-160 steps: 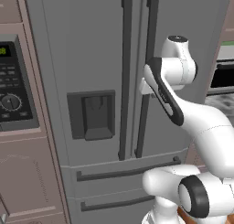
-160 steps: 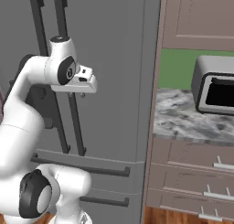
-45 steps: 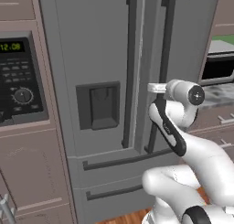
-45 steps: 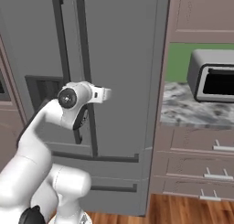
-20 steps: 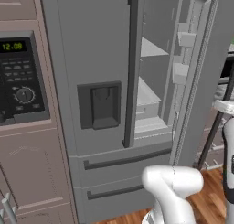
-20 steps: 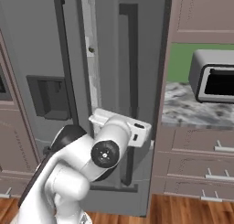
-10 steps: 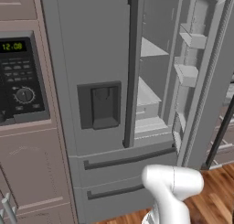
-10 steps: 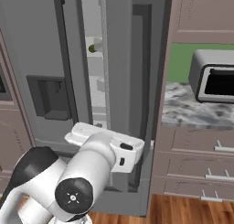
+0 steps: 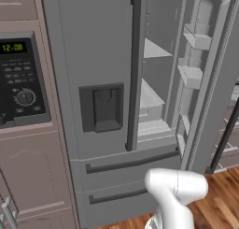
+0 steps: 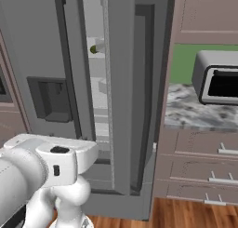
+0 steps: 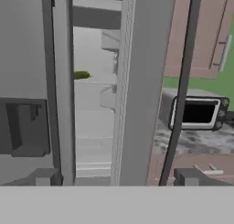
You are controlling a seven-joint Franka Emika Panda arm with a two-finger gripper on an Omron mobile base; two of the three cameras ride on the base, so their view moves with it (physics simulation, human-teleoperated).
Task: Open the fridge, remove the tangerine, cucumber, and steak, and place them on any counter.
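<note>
So the fridge [image 9: 112,83] has its right door [image 9: 212,78] swung wide open, and its left door with the dispenser panel [image 9: 102,106] is shut. In the left base view you can look straight into the open half and see pale shelves [image 9: 151,95] and the bins on the inside of the door. The built-in oven [image 9: 21,78] sits just left of the fridge, clock lit green.

From the right base view the open door [image 10: 132,92] is seen edge-on, and through the gap beside it there's a little green thing on an upper shelf, which looks like the end of the cucumber [image 10: 94,49]. The hand view catches the same cucumber [image 11: 82,75] as a small green sliver poking out on a shelf inside the fridge, just right of the left door's long dark handle [image 11: 57,86].

The gripper [image 11: 114,177] has its two fingertips spread far apart with nothing between them, one at each lower corner of the hand view. The open door's edge and its dark handle [image 11: 180,86] stand beyond that gap.

To the right of the fridge there's the marbled tabletop [image 10: 200,113] with a toaster oven [image 10: 218,85] sitting on it, drawers with silver handles underneath. I can't make out the tangerine or steak.
</note>
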